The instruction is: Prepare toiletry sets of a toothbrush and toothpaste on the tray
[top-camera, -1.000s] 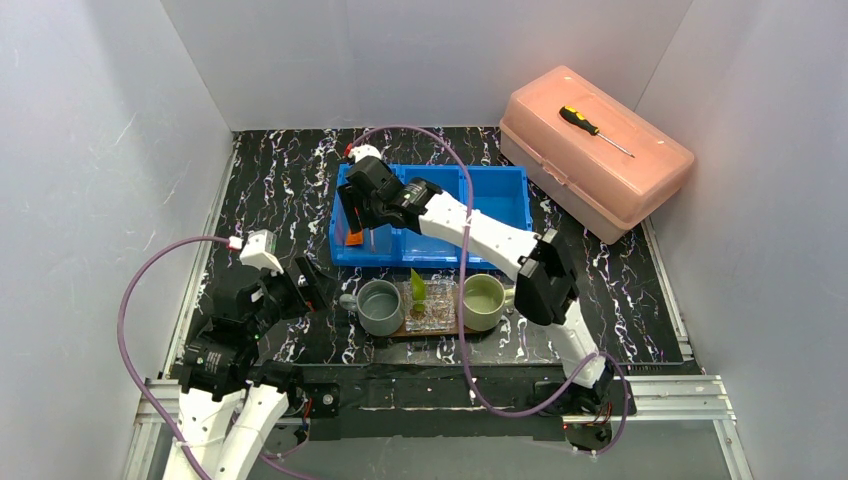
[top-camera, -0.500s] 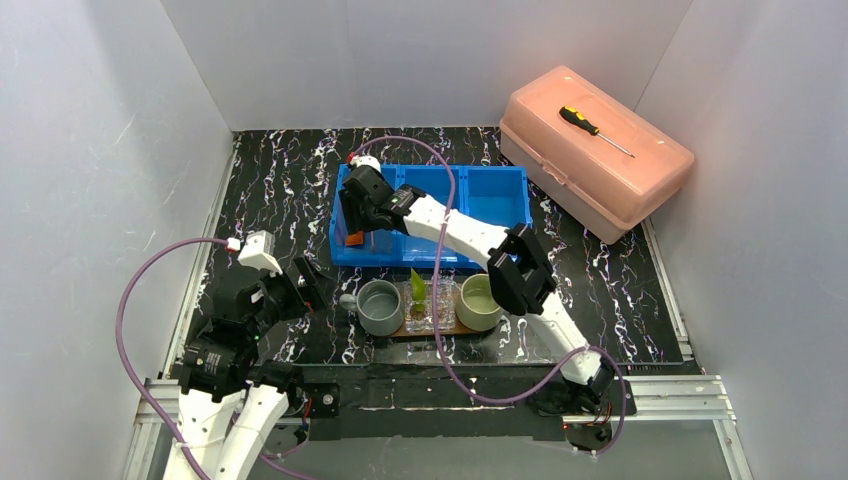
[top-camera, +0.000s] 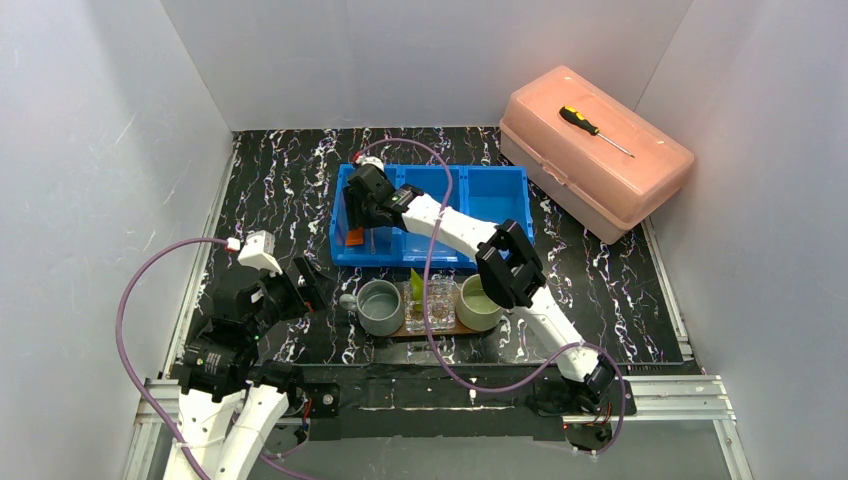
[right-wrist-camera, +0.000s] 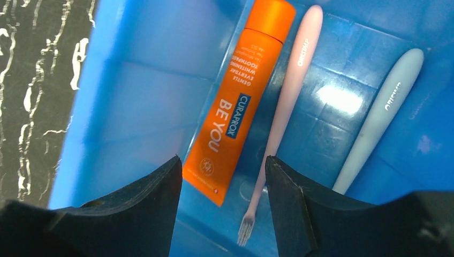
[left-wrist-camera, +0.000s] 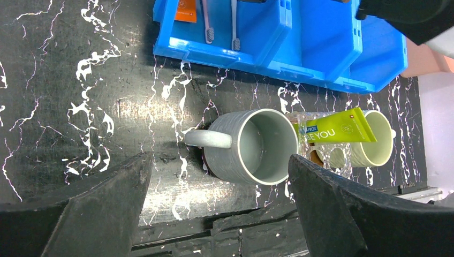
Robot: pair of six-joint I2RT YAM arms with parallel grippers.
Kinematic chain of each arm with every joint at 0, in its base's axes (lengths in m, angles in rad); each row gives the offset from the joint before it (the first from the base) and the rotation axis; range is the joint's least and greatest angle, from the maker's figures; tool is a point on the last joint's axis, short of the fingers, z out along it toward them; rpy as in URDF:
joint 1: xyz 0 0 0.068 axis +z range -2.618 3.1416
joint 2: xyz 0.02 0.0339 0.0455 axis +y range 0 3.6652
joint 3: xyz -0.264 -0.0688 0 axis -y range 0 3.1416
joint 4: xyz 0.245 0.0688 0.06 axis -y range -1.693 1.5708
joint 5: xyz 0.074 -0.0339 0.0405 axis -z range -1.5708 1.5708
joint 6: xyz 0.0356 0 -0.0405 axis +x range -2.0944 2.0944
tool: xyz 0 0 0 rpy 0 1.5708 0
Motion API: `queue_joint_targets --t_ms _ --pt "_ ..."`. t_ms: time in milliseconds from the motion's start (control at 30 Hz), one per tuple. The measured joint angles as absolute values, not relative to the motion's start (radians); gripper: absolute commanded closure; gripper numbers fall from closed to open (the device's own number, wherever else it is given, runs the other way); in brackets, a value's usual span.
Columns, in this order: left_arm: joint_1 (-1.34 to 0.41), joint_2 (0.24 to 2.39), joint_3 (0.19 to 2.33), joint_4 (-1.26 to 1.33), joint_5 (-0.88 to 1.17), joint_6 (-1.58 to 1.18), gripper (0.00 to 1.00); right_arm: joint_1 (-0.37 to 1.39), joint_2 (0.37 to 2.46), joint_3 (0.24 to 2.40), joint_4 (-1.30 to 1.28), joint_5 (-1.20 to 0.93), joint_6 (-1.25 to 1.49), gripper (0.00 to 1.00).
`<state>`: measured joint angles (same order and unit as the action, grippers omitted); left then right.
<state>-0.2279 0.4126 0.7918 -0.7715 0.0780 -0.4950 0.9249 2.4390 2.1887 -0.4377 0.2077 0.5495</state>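
Observation:
In the blue bin's left compartment lie an orange tube (right-wrist-camera: 235,107), a pink toothbrush (right-wrist-camera: 284,107) and a pale grey toothbrush (right-wrist-camera: 377,120). My right gripper (right-wrist-camera: 222,160) hangs open just above them, its fingers either side of the orange tube's flat end and the pink brush's head, gripping nothing. On the brown tray (top-camera: 440,328) stand a grey mug (left-wrist-camera: 257,147) and a pale green mug (left-wrist-camera: 375,144). A green tube (left-wrist-camera: 334,130) leans between them. My left gripper (left-wrist-camera: 218,158) is wide open, near and left of the grey mug.
The blue three-compartment bin (top-camera: 500,200) sits behind the tray. A clear plastic holder (top-camera: 432,305) stands between the mugs. A pink toolbox (top-camera: 640,170) with a screwdriver (top-camera: 590,128) on its lid fills the back right corner. White walls enclose the black marbled table.
The right arm's elbow swung left and the gripper settled lower into the bin's left compartment, its jaws narrowing a little. The left arm stayed still.

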Motion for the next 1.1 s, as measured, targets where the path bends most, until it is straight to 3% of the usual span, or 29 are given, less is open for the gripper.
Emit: queue_joint_targets --t_ms 600,1100 --pt "-0.228 0.413 0.792 -0.772 0.078 -0.495 0.02 0.908 2.518 2.218 -0.404 0.179 0.556 0.44" --pt "-0.228 0.413 0.792 -0.772 0.078 -0.495 0.02 0.907 2.520 2.218 -0.354 0.211 0.536 0.44"
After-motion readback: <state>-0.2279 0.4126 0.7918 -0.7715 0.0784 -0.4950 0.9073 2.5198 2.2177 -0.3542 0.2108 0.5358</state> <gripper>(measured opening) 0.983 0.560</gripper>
